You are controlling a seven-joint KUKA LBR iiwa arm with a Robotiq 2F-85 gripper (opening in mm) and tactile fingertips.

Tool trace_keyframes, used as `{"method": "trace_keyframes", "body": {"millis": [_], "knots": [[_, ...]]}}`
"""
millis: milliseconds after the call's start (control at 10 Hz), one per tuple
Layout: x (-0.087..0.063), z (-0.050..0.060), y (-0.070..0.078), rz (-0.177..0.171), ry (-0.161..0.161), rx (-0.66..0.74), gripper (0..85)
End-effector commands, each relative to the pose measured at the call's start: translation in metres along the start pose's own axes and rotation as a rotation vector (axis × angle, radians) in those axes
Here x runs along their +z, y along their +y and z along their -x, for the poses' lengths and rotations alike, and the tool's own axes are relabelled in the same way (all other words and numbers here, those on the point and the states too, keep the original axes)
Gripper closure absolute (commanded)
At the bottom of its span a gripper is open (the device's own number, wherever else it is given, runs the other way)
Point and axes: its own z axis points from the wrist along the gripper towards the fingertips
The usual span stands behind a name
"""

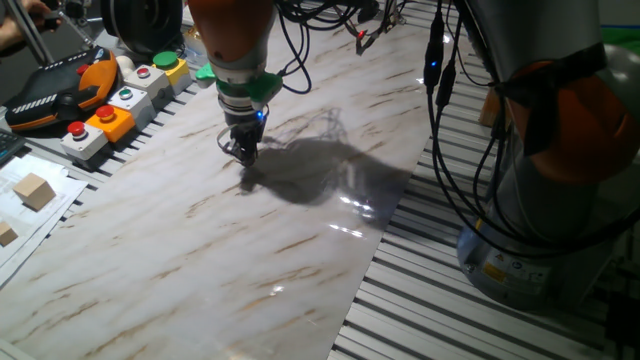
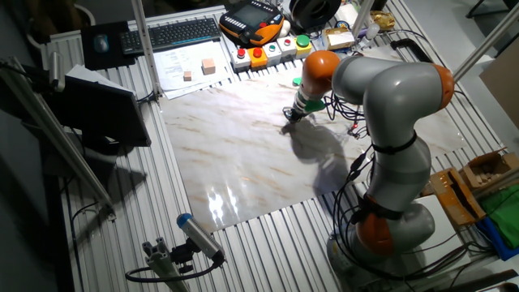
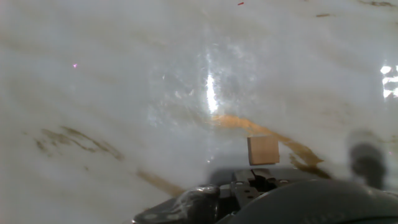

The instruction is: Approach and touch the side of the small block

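The small block [image 3: 262, 150] is a tiny light-tan wooden cube lying on the white marble board [image 3: 124, 93]. In the hand view it sits just beyond the dark gripper body, low and right of centre. The gripper [image 1: 242, 153] points straight down, its tips close to the board [image 1: 200, 260] in the far left part. The block is hidden behind the fingers in both fixed views. The gripper also shows in the other fixed view [image 2: 290, 114]. The jaws are shut. One blurred dark shadow [image 3: 367, 158] shows to the right of the block.
A larger tan cube [image 1: 35, 190] and a smaller one [image 1: 5, 235] lie on paper left of the board. Button boxes [image 1: 100, 120] and an orange teach pendant [image 1: 60, 85] stand at the far left edge. Black cables [image 1: 440, 100] hang at the right. The robot base [image 2: 389, 219] stands beside the board.
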Motion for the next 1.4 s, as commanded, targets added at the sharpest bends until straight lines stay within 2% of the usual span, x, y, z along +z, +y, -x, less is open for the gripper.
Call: {"method": "trace_keyframes", "body": {"millis": [0, 500, 700, 1000, 1100, 1300], "knots": [[0.000, 0.000, 0.000, 0.000, -0.005, -0.006, 84.3], [-0.002, 0.009, 0.001, -0.016, -0.032, -0.043, 84.3], [-0.010, 0.015, 0.001, -0.023, -0.021, -0.044, 84.3], [-0.021, 0.010, 0.001, -0.023, 0.008, -0.030, 84.3], [-0.030, 0.006, 0.001, -0.023, 0.017, -0.017, 84.3], [-0.052, -0.005, 0.005, -0.054, 0.030, 0.000, 84.3]]}}
